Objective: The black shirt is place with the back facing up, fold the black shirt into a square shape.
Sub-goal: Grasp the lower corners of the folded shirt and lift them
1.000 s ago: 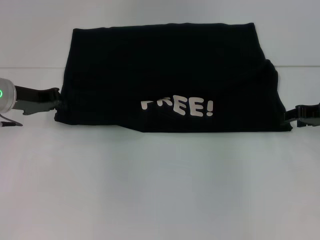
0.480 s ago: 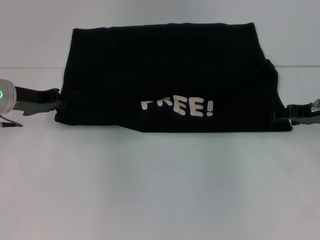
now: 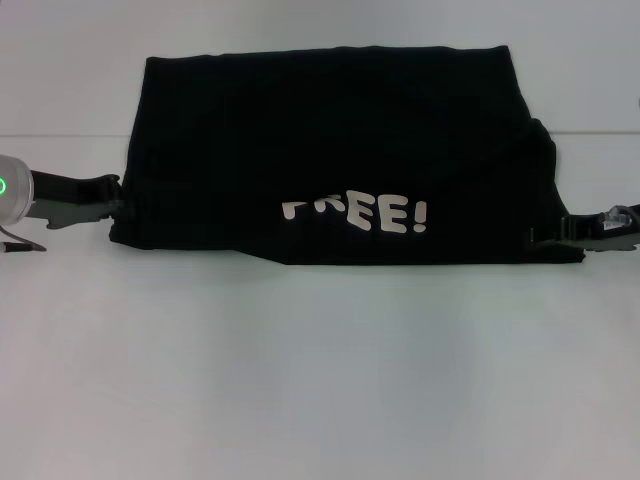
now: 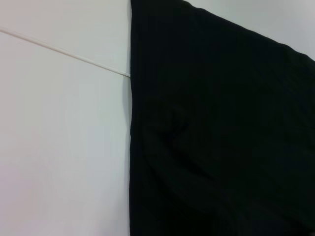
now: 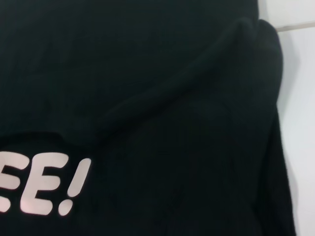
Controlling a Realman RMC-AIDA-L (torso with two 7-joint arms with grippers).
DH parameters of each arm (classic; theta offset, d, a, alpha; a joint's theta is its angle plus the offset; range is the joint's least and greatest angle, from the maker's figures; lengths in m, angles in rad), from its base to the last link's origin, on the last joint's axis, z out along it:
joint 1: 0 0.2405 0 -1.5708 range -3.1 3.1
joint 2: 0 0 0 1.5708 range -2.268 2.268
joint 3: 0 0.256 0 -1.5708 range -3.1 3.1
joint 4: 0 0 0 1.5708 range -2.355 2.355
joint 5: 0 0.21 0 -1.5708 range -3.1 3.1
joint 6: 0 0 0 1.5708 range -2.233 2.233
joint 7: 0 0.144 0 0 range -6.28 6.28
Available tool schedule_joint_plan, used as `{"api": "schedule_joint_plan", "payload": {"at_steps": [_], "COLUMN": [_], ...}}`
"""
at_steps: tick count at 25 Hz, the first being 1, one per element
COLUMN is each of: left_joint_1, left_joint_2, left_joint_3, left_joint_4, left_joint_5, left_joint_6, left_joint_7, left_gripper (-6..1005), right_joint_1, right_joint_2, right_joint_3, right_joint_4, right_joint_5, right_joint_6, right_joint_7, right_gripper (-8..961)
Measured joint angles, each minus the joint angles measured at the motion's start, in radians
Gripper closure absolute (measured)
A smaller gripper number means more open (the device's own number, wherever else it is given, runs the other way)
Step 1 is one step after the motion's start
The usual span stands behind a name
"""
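Observation:
The black shirt [image 3: 330, 150] lies on the white table, folded into a wide rectangle. Its white "FREE!" lettering [image 3: 357, 213] faces up near the front edge. My left gripper [image 3: 108, 200] is at the shirt's left edge, near the front left corner. My right gripper [image 3: 548, 238] reaches over the shirt's front right corner. The left wrist view shows the shirt's straight side edge [image 4: 132, 147] on the table. The right wrist view is filled by creased shirt fabric [image 5: 147, 98] and the end of the lettering [image 5: 44, 182].
The white table [image 3: 320, 380] spreads bare in front of the shirt. A thin seam line [image 3: 60, 135] runs across the table behind the shirt's middle.
My right gripper has moved left, from just off the shirt's right edge onto its front right corner. The left gripper and the shirt have not moved.

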Motion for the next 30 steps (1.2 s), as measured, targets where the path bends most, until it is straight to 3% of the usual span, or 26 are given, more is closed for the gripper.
{"api": "schedule_joint_plan", "payload": {"at_steps": [20,30], "left_joint_1": [0.000,-0.002], "left_joint_2": [0.000,-0.001], "left_joint_3": [0.000,0.000], "left_joint_4": [-0.002,-0.003], "left_joint_5": [0.000,0.000], "left_joint_6": [-0.003,-0.003], "left_joint_7": [0.001,0.002], "left_gripper": [966,967], "right_joint_1": [0.001,0.016], "right_joint_2": [-0.004,0.019], "right_joint_3": [0.007,0.005], "right_joint_4": [-0.009,-0.003], "right_joint_5": [-0.034,-0.035], "right_joint_6": [-0.011,0.000], "right_joint_7": [-0.002,-0.015], "right_gripper": [250,250]}}
